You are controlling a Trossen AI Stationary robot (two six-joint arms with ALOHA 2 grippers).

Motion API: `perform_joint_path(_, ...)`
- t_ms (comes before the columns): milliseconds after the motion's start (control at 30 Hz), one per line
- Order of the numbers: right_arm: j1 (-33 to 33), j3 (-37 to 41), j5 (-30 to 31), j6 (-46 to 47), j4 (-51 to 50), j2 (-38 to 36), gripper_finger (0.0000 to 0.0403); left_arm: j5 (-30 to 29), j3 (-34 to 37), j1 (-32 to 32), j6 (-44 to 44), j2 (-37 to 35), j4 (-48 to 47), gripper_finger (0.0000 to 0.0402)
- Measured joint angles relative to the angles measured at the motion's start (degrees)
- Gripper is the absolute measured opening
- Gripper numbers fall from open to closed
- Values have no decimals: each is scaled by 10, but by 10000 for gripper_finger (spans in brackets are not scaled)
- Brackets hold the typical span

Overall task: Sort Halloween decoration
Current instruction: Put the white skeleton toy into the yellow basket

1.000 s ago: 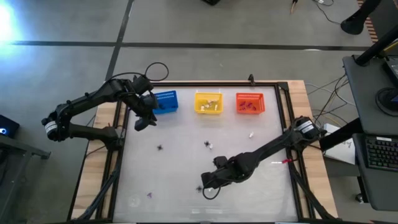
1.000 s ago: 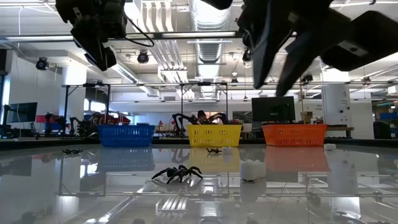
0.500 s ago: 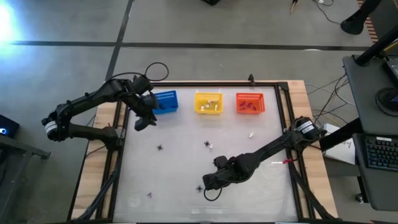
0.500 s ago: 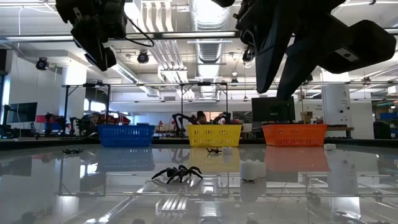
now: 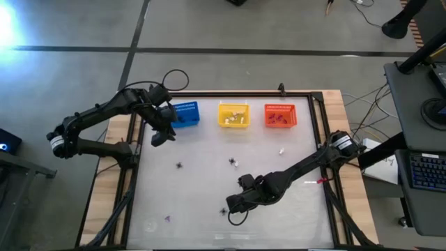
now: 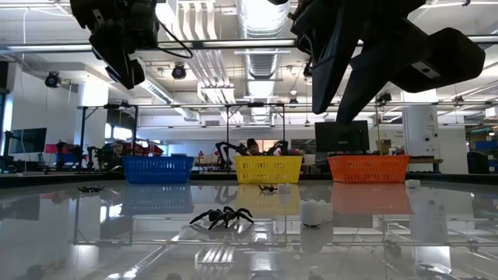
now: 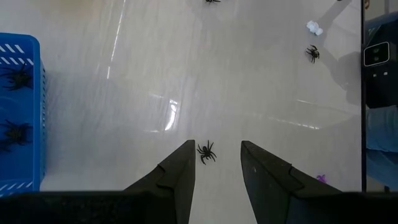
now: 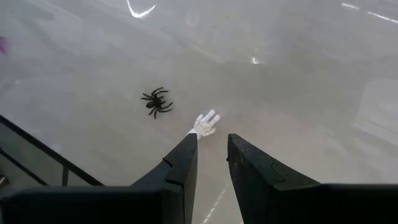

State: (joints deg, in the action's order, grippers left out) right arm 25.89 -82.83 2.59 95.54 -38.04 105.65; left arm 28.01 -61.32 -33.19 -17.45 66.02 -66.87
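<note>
Right gripper (image 8: 210,160), fingers apart and empty, hovers near the table's (image 5: 279,174) front edge above a small whitish skeleton-hand trinket (image 8: 204,123).

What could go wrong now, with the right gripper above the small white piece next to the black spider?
1. The white piece lies close to the black spider. The open right gripper might catch or push both, and they probably belong in different baskets.
2. Both trinkets are far smaller than the gripper, so the fingers may close on nothing or flick the piece across the glossy table.
</note>
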Motion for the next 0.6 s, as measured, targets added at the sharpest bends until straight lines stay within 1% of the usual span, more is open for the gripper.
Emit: perform_joint_path(600, 0, 0, 0, 26, 3, -1, 82, 0, 0, 0, 2, 0, 0, 111)
